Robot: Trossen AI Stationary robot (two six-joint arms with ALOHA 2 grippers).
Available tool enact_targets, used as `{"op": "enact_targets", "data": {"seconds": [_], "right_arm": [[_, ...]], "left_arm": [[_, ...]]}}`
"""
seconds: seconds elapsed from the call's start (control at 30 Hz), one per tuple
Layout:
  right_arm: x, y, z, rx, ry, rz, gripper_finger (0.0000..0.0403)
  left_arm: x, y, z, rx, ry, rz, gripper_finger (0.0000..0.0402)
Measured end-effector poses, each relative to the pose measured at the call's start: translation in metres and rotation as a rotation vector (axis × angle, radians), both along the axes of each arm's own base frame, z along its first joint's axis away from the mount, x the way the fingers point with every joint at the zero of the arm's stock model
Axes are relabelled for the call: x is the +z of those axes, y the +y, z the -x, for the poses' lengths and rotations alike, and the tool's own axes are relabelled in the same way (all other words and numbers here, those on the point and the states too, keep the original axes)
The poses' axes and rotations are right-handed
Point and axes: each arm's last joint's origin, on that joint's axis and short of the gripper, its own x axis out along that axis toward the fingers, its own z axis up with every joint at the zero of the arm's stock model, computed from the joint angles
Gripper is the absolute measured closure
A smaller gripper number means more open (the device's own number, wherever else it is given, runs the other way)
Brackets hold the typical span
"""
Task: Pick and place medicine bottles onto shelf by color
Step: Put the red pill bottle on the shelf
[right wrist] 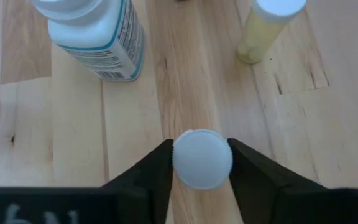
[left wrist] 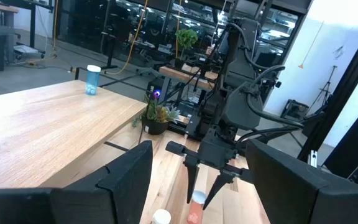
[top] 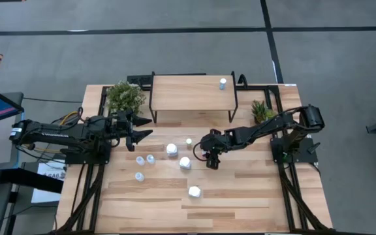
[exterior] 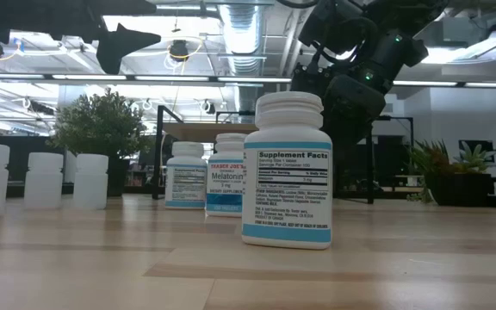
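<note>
Right wrist view shows the right gripper (right wrist: 201, 163) pinching a small white-capped bottle (right wrist: 202, 158) on the tabletop (right wrist: 73, 143) at lower centre; gripped only at the cap, it may slip or tip.

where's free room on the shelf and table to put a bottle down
The shelf is bare except one blue bottle at its right end. The table's near edge is open. Crowded: centre, round the white bottles and right gripper.

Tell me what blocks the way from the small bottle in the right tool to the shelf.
Nothing visible. The right tool has its fingers against a small white-capped bottle. Between it and the shelf is bare tabletop; the white bottles stand off to the side.
</note>
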Motion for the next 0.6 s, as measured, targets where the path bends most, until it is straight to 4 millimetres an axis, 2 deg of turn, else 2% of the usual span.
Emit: {"op": "enact_targets", "data": {"seconds": [0.17, 0.27, 0.4, 0.6], "right_arm": [[0.015, 0.000, -0.009, -0.025, -0.010, -0.029, 0.0297], [0.034, -0.002, -0.014, -0.023, 0.018, -0.033, 0.0308], [0.075, -0.016, -0.016, -0.048, 0.019, -0.008, 0.0304], [0.148, -0.056, 0.002, -0.197, -0.068, 0.061, 0.0302]], "left_arm": [[0.000, 0.000, 0.000, 0.000, 0.000, 0.000, 0.0156], [0.000, 0.000, 0.000, 0.000, 0.000, 0.000, 0.0156], [0.000, 0.000, 0.000, 0.000, 0.004, 0.000, 0.0156], [-0.003, 0.000, 0.000, -0.001, 0.027, 0.007, 0.0156]]}}
